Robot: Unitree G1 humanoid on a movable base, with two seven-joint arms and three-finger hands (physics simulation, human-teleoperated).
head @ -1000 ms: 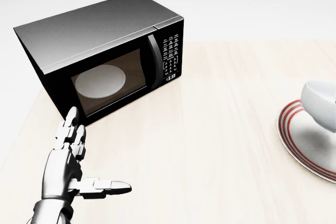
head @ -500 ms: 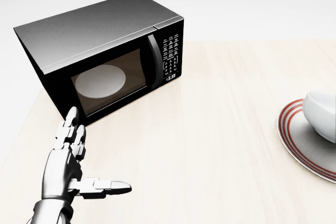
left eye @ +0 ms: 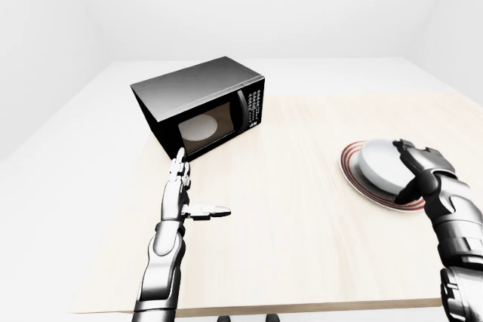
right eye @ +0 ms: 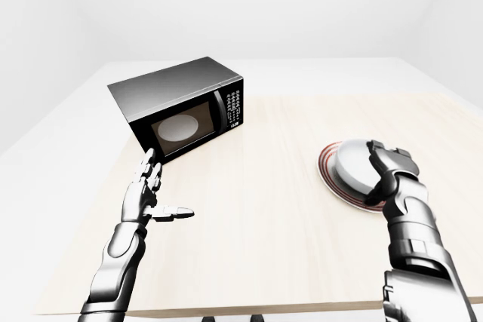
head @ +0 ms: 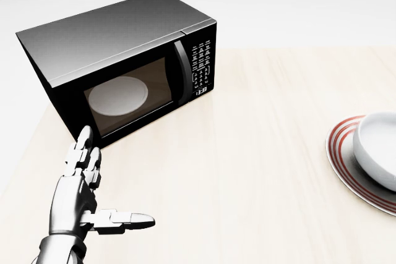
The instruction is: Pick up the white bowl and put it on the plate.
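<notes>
A black microwave oven sits in the upper left of the head view, turned at an angle so its door faces the lower right of the frame. Through the dark glass door a pale round turntable shows inside. A vertical handle runs down the door's right edge, and just right of it is a keypad of small white buttons. The oven rests on a light wooden table, which fills the frame's lower part. Beyond the table, plain white walls close the room.
</notes>
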